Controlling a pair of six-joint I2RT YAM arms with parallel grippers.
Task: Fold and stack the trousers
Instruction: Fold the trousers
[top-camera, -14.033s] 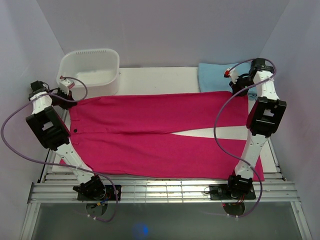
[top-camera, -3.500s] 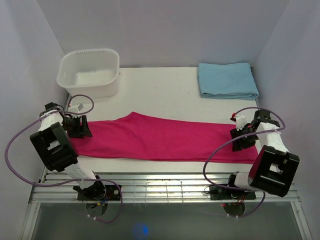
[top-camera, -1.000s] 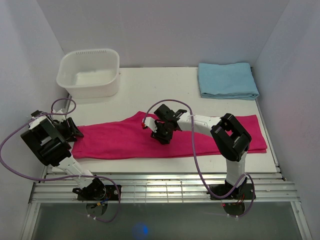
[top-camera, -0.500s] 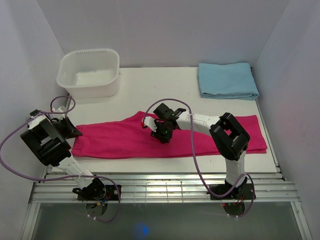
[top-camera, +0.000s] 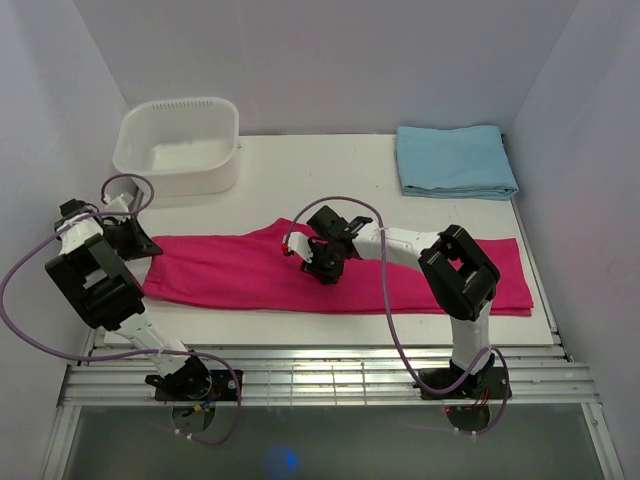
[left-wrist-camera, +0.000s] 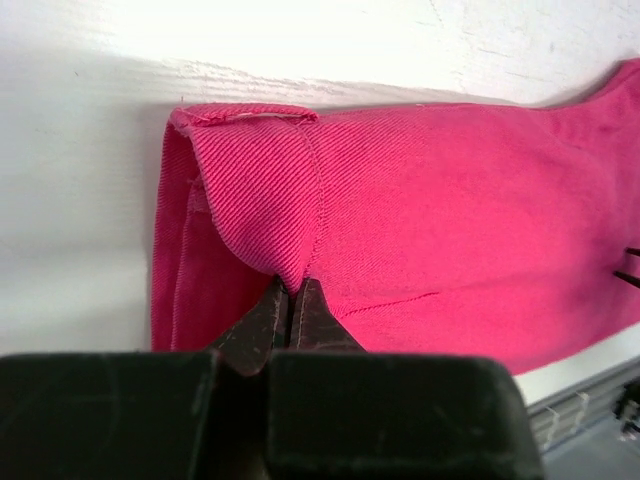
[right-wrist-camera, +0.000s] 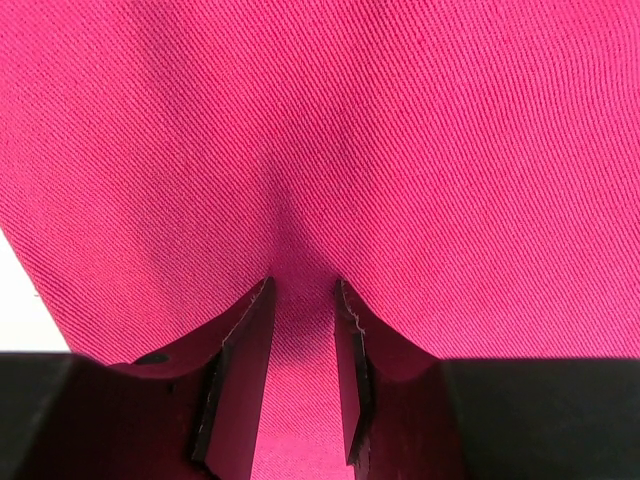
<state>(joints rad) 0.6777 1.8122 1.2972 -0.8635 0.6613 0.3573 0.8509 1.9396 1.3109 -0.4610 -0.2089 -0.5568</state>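
White tabletop (top-camera: 330, 170) carries everything, and the biggest thing on it is the trousers (top-camera: 230, 275), bright magenta-pink. They lie as one long, narrow folded band running left to right across the near half, well apart from the other things. The far edge of the band rises to a low peak near the middle, and the near edge runs almost straight. Seen from the left wrist, the trousers (left-wrist-camera: 450, 230) show a fine twill weave, a stitched seam, and doubled layers curling over at the left end. From the right wrist the trousers (right-wrist-camera: 400, 130) fill the view, with a dark crease running toward the fingers.

Next in size, a white plastic basin (top-camera: 175, 182) stands at the far left corner; only its own pale inside shows. A light blue folded cloth (top-camera: 455, 160) lies at the far right corner.

At the band's left end, the left pincer (left-wrist-camera: 290, 305) is clamped tight on a fold of the fabric. At mid-band, the right pincer (right-wrist-camera: 303, 285) is narrow, its fingers slightly apart on the fabric.
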